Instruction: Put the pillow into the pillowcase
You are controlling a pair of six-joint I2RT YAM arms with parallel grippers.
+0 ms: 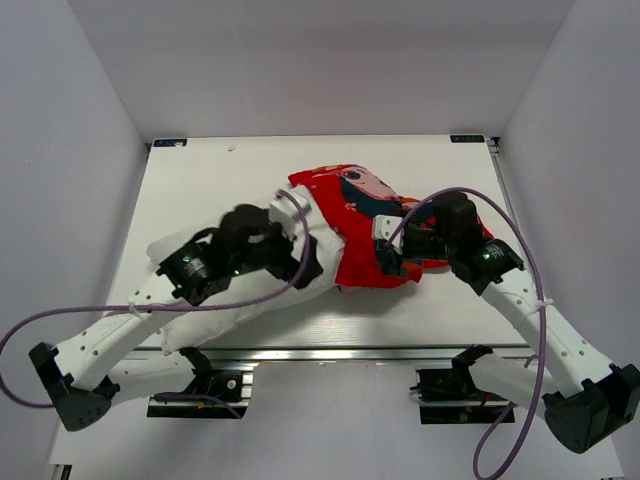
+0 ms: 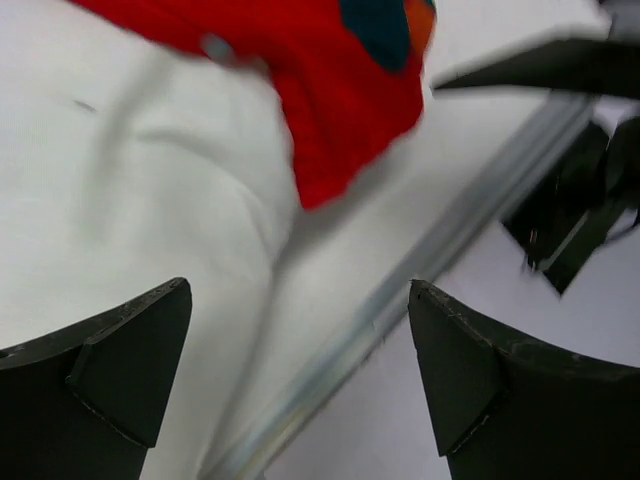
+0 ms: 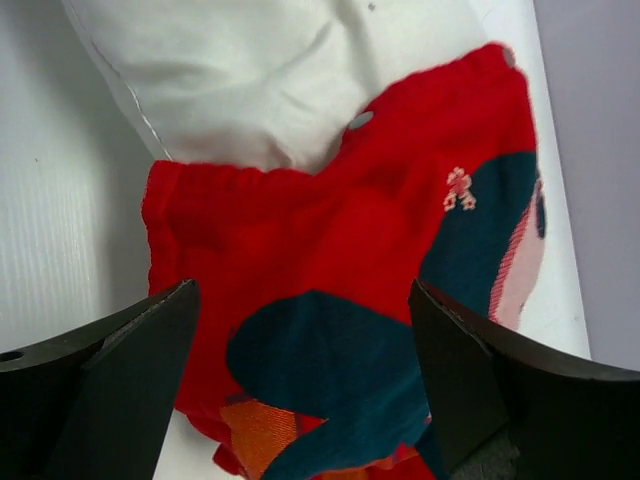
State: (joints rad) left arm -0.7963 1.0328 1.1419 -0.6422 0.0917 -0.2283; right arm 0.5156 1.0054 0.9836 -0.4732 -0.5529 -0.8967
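From above, the pillow (image 1: 235,305) lies slantwise on the table (image 1: 200,180), its far end inside the red pillowcase (image 1: 360,262). The left gripper (image 1: 305,262) sits over the pillow at the case's mouth, and the right gripper (image 1: 392,262) over the case. In the left wrist view the jaws are spread wide and empty, with pillow and case edge beyond. In the right wrist view the jaws are apart, gripping nothing, above the case's hem, with the pillow showing past it.

I can read no words or numbers anywhere. Two small dark tags (image 1: 170,142) sit at the far corners of the surface (image 1: 200,180), their marks too small to make out. The pillowcase (image 3: 330,260) shows only printed shapes, no legible letters.
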